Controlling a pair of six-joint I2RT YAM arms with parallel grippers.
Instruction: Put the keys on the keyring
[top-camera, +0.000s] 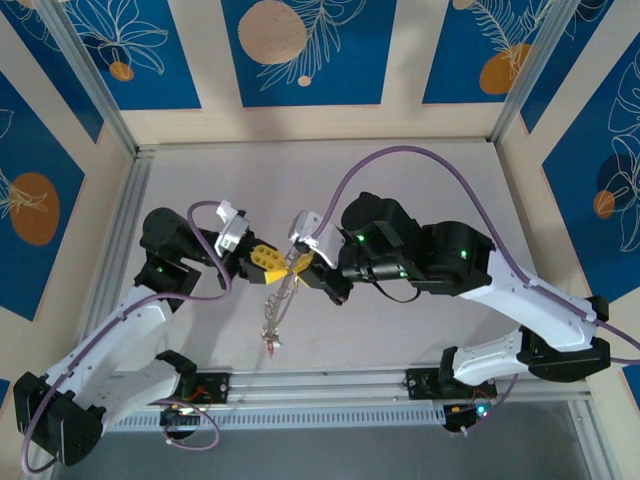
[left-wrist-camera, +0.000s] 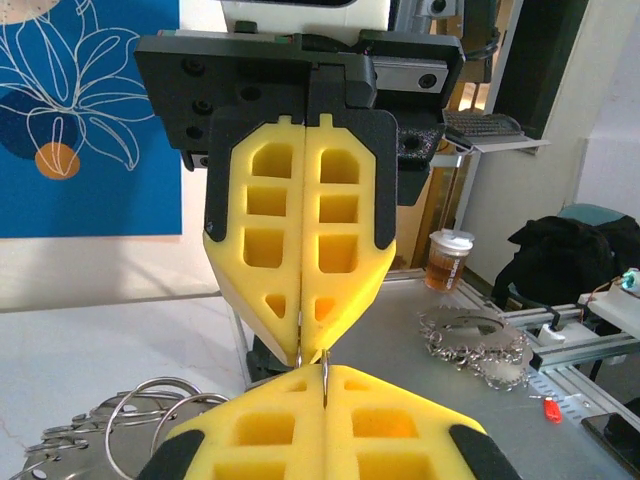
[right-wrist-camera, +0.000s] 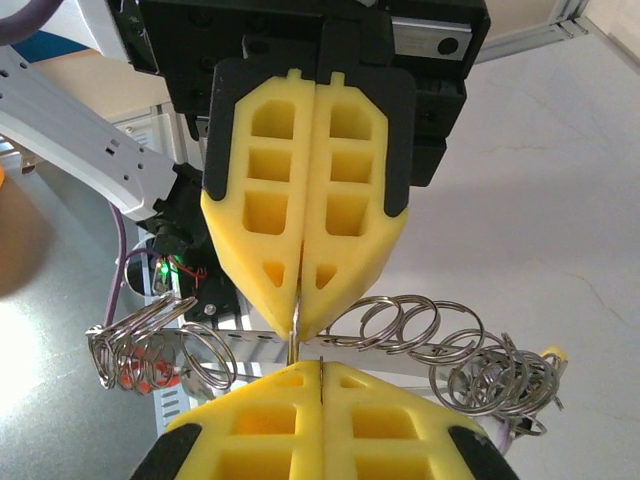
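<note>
The left gripper is pressed together on the thin wire of the keyring, over the middle of the table. The right gripper meets it tip to tip and pinches the same wire. The keys hang toward the near edge.

Blocked mid-table by left gripper and right gripper meeting tip to tip, keyring hanging beneath; leaves open table behind.

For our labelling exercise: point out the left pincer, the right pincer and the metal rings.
left pincer (left-wrist-camera: 305, 350): left wrist view, where its yellow tips meet.
right pincer (right-wrist-camera: 300, 330): right wrist view, where its yellow tips meet.
metal rings (right-wrist-camera: 495, 385): right wrist view, right-hand cluster of loops.
</note>
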